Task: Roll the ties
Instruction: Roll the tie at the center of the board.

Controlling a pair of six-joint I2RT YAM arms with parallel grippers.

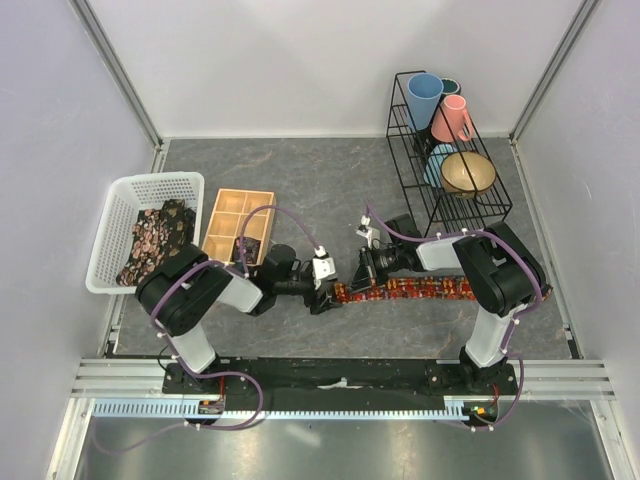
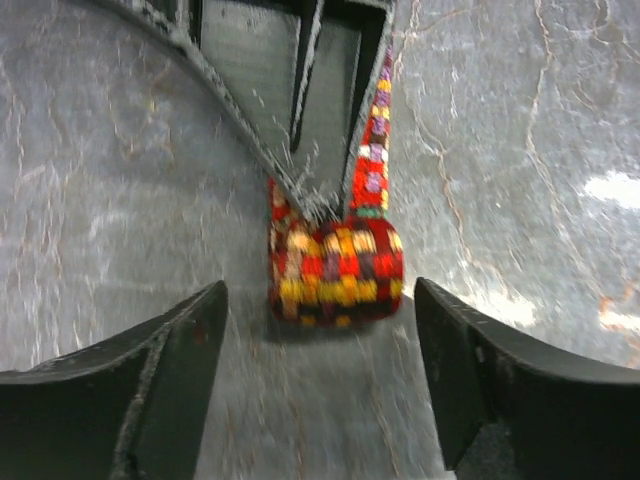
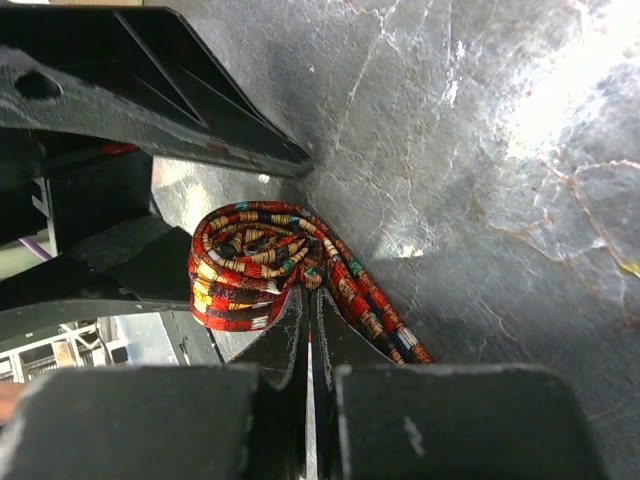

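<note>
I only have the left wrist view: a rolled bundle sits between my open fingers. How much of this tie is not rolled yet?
Observer: In the top view, a long stretch of the tie lies flat. It runs from the roll rightward under the right arm.
Operator: What is the right end effector doing?
Observer: The right wrist view shows the right end effector shut, with its tips against the roll's coils. I cannot tell whether it pinches any fabric.
Operator: Any more ties waiting?
Observer: Probably. Dark floral fabric lies in the white basket at the table's left edge.
</note>
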